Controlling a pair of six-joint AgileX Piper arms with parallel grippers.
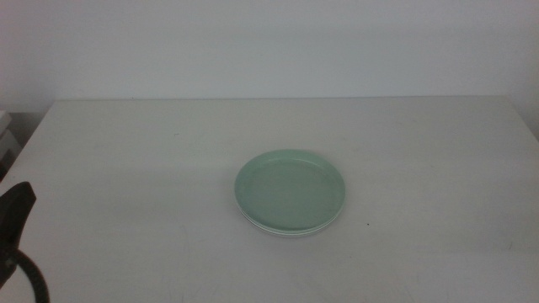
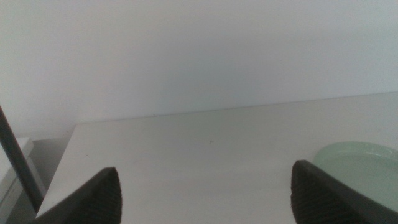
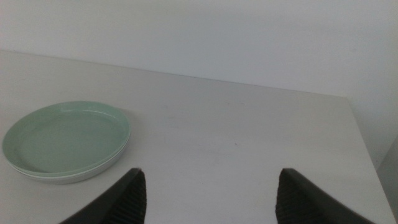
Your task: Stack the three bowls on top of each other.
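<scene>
A mint green bowl (image 1: 290, 188) lies at the middle of the white table (image 1: 126, 168), on top of a stack. Under it a pale rim (image 1: 282, 231) of a lower bowl shows; I cannot tell how many bowls lie beneath. The same green bowl shows in the left wrist view (image 2: 367, 171) and in the right wrist view (image 3: 65, 137), there with a pale rim (image 3: 62, 178) below it. My left gripper (image 2: 205, 171) is open and holds nothing, well to the left of the stack. My right gripper (image 3: 211, 173) is open too, to the right of the stack.
A dark part of the left arm (image 1: 15, 210) shows at the table's front left corner. A white box (image 1: 7, 139) stands off the table's left edge. A plain wall rises behind the table's far edge (image 1: 278, 98).
</scene>
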